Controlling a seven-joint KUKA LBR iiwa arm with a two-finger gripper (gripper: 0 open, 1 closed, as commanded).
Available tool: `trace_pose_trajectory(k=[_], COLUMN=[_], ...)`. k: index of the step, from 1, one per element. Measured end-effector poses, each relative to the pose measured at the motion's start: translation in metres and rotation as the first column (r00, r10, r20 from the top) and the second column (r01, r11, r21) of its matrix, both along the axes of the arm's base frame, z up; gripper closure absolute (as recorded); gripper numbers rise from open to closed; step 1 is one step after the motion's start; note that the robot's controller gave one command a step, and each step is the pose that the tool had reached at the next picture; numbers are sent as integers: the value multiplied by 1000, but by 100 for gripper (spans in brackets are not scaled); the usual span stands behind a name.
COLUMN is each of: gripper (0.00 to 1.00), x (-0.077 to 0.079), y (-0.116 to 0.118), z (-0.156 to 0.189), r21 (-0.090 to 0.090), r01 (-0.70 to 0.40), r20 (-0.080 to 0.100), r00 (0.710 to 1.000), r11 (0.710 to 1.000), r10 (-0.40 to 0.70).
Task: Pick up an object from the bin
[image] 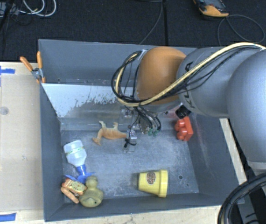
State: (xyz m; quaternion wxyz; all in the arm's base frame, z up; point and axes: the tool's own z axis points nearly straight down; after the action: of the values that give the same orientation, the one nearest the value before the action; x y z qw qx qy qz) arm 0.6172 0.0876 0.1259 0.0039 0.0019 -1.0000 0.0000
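Note:
My gripper (129,142) hangs below the arm's wrist over the middle of the bin, low near the floor. A tan toy animal (108,133) with thin legs lies just to its left, its rear end touching or almost touching the gripper. A red blocky toy (184,129) sits to the right of the gripper, by the bin's right wall.
A yellow cup (153,182) lies on its side near the front wall. In the front left corner are a white and blue bulb-shaped toy (75,155), an olive duck (92,194) and a small hot-dog toy (72,189). The arm covers the bin's back right.

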Motion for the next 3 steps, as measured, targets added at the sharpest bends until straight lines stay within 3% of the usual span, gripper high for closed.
trace_pose_trajectory(k=[1, 2, 3], gripper=[0, 0, 0], x=[1, -52, -70], y=[0, 10, 14], z=[5, -42, -58], r21=[1, 0, 0], r01=[1, -36, -52], r20=[6, 4, -6], r00=[1000, 999, 999], r11=[1000, 999, 999], r10=[-1, 36, 52])
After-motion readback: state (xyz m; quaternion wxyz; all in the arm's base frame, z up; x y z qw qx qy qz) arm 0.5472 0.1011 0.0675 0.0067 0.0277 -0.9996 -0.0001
